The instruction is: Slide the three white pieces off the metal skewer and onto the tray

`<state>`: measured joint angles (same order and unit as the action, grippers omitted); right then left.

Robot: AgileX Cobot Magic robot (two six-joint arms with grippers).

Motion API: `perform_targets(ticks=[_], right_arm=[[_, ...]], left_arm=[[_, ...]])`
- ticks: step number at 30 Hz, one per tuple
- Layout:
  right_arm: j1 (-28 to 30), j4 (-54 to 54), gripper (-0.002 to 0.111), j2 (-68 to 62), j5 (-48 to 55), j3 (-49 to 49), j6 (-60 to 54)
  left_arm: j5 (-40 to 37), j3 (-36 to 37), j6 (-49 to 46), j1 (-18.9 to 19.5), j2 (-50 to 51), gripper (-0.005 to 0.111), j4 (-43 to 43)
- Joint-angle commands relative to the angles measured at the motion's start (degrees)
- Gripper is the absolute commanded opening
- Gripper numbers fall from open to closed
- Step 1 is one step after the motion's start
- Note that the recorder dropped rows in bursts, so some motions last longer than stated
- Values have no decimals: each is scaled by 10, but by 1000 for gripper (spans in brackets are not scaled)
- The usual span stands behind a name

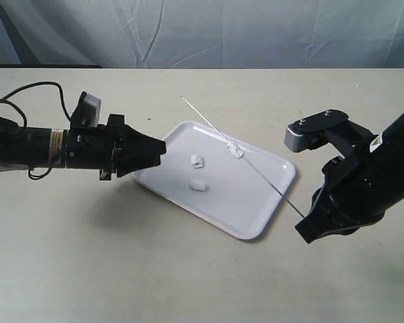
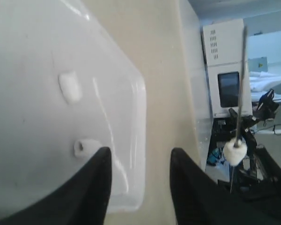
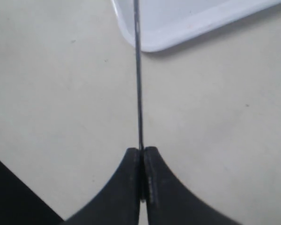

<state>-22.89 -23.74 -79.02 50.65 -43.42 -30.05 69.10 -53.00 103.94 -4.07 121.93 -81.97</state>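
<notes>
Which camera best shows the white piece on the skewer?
The left wrist view: the piece looks largest there, on the skewer. The exterior view shows it tiny, over the tray. The right wrist view shows none of it.

The tray's [image 1: 236, 208] left half holds one loose piece [image 1: 197, 161] behind a second piece [image 1: 198, 185]; the skewer [image 1: 269, 183] slants over its right half, a third piece [image 1: 235, 150] threaded on it; the left gripper [image 1: 161, 152] sits left of the tray, the right gripper [image 1: 301, 227] at the skewer's near end.
</notes>
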Motion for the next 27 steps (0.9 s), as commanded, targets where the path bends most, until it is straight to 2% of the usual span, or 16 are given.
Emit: perform_targets(ticks=[1,6,9,14,22,27], right_arm=[[1,-9,-1,4,-33,2,1],[1,-9,-1,4,-43,2,1],[1,-9,-1,4,-43,2,1],[1,-11,-1,4,-52,2,2],[1,-36,-1,4,-51,2,2],[1,-40,-1,4,-47,2,2]], left_arm=[[9,-1,55,-28,-11,40,-49],[9,0,66,-88,-28,40,10],[9,0,63,-112,-46,40,39],[9,0,63,-127,-76,40,43],[9,0,34,-162,-86,40,129],[9,0,19,-182,-86,40,152]])
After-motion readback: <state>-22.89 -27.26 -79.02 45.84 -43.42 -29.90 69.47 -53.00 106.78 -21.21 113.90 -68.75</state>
